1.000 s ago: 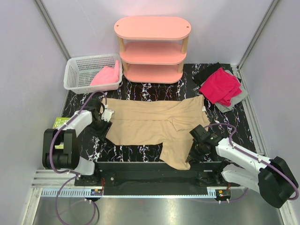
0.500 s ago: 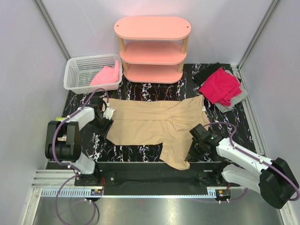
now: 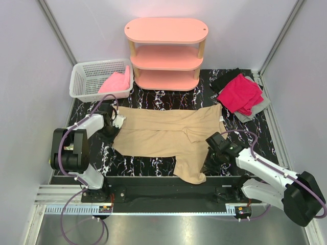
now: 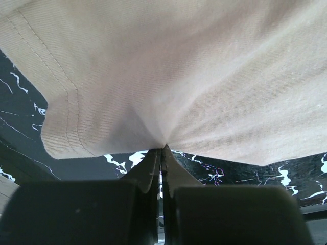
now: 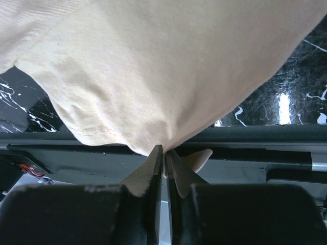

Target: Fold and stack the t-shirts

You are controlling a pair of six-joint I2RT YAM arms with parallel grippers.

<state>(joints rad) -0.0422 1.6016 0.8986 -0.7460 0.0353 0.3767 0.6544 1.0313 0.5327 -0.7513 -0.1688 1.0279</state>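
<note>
The big tan t-shirt (image 3: pixel 163 130) lies spread out on the table (image 3: pixel 148 166). The left gripper (image 4: pixel 162 149) was open a moment ago. Now it is closed and pinches the shirt's left edge. The right gripper (image 5: pixel 163 149) has squeezed tighter and pinches the shirt's near right corner.

Both arms share one build: the left arm (image 3: pixel 84 130) and the right arm (image 3: pixel 263 167) have smooth white link shells set between chunky, rounded black joint housings. A thin left purple cable (image 3: pixel 62 148) loops along the left arm, and a right purple cable (image 3: pixel 244 133) arcs over the right one. In the wrist views, the left end effector (image 4: pixel 162 149) and the right end effector (image 5: pixel 163 149) each show two matte dark fingers (image 4: pixel 145 171). These taper to thin wedges from blocky black bodies.
</note>
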